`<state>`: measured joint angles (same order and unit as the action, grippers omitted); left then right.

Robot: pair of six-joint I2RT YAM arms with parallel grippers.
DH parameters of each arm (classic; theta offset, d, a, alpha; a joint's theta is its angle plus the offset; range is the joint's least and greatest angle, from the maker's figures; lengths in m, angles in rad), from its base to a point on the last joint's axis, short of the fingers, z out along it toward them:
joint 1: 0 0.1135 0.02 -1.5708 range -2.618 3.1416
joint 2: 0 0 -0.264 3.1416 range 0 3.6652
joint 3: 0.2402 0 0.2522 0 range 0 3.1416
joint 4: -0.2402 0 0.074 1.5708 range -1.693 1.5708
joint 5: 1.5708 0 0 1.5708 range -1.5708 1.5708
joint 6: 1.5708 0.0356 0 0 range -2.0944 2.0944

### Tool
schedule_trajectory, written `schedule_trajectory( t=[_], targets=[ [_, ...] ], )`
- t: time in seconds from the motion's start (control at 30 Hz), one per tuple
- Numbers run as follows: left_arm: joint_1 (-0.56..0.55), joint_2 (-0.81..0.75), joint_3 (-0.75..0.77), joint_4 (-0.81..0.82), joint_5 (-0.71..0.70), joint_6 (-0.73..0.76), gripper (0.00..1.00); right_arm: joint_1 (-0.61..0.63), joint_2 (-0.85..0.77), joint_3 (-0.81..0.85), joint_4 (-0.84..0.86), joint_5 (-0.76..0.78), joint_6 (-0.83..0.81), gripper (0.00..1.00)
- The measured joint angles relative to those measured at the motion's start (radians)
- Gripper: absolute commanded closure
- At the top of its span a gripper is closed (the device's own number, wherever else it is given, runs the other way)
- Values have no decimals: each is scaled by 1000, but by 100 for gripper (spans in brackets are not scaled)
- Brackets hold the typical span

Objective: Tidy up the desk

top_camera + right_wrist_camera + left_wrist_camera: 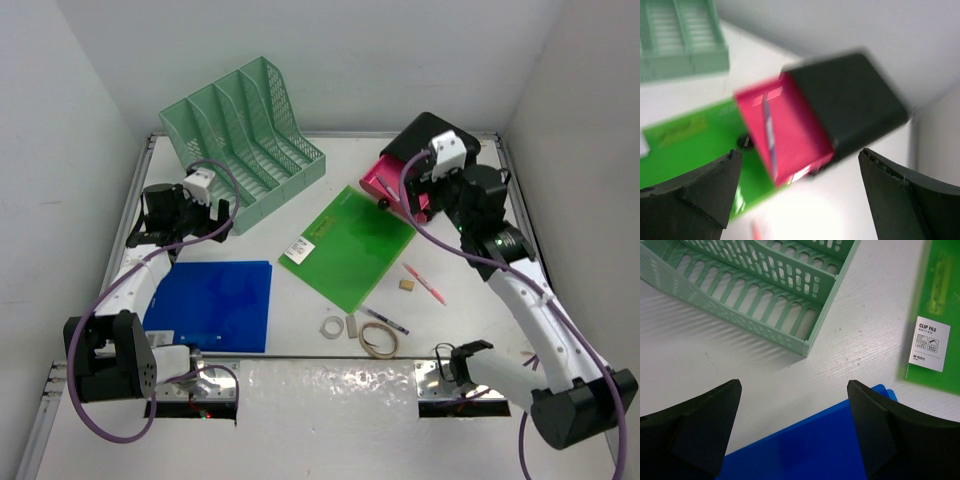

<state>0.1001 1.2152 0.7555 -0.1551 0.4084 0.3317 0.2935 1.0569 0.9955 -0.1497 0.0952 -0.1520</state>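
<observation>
On desk (296, 302) | slotted rack (245, 130) | glossy green folder (350, 245) | pink box (795, 131), perhaps plastic

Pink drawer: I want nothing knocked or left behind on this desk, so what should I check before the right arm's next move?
1. Right jaws open and empty: ok.
2. Left jaws open and empty, above the blue folder corner: ok.
3. Pen lying inside the pink drawer: ok, though blurred.
4. Drawer pushed into the black box: not ok, it stands pulled out.
5. Desk free of loose bits: not ok; pink pen and tape roll lie out.
6. Drawer clear of the green folder: cannot tell.
</observation>
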Motion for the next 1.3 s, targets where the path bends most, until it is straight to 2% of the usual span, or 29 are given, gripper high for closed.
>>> schedule_trajectory(
  t=[0.13, 0.27, 0.37, 0.5, 0.73, 0.93, 1.03, 1.07, 1.3],
  targets=[
    [0, 0, 0, 1, 3, 0, 14, -37, -37, -134, -137, -26, 85, 9],
    [0, 0, 0, 0, 10, 0, 14, -116, -37, -373, -215, -63, 189, 27],
    [0, 0, 0, 0, 14, 0, 14, -166, -11, -462, -245, -76, 256, 41],
    [0, -9, 0, -7, 20, 0, 14, -208, 83, -478, -191, -89, 307, 46],
    [0, -34, 0, -1, 18, 4, 15, -226, 236, -491, -112, -108, 336, 48],
    [0, -34, 0, 1, 14, 4, 15, -226, 297, -488, -78, -104, 338, 66],
    [0, -34, 0, 1, 11, 4, 14, -227, 313, -485, -52, -78, 345, 86],
    [0, -34, 0, 1, 10, 5, 14, -229, 318, -482, -45, -76, 348, 99],
    [0, -34, 0, 1, 3, 5, 15, -242, 299, -500, -15, -46, 379, 100]
  ],
)
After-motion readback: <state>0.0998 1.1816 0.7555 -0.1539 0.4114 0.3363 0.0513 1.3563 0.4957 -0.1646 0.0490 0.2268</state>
